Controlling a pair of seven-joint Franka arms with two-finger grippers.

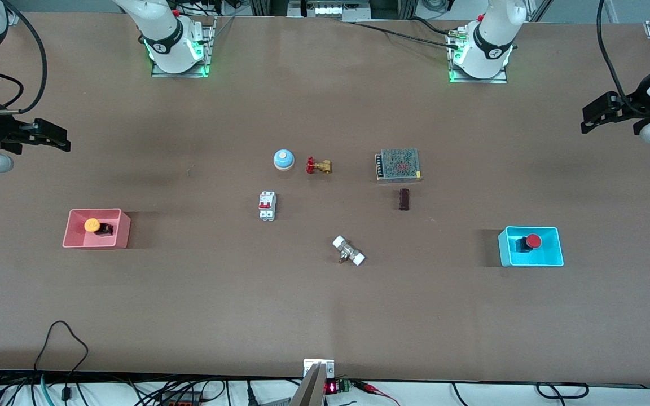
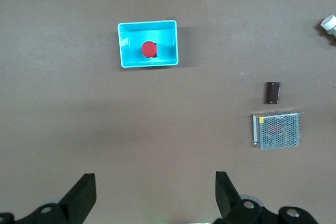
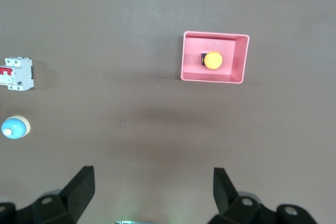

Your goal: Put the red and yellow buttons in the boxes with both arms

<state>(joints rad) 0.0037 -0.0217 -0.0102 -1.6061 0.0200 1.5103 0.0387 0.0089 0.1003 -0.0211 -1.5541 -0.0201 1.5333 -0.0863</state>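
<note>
The red button (image 1: pixel 532 242) sits inside the cyan box (image 1: pixel 530 261), toward the left arm's end of the table; it stands upright, cap facing up. The yellow button (image 1: pixel 94 225) lies in the pink box (image 1: pixel 95 243) at the right arm's end, its dark base pointing toward the table's middle.

Both buttons are already boxed, so I judge the task done and no grasp is left to line up.

The left gripper (image 1: pixel 600 113) hangs high over the table edge at its own end, jaws spread wide and empty, well apart from the cyan box. The right gripper (image 1: pixel 49 136) hangs likewise over its end, jaws wide and empty, well clear of the pink box.

Between the boxes lie a bell (image 1: pixel 283 159), valve (image 1: pixel 318 166), breaker (image 1: pixel 267 206) and power supply (image 1: pixel 398 164).
</note>
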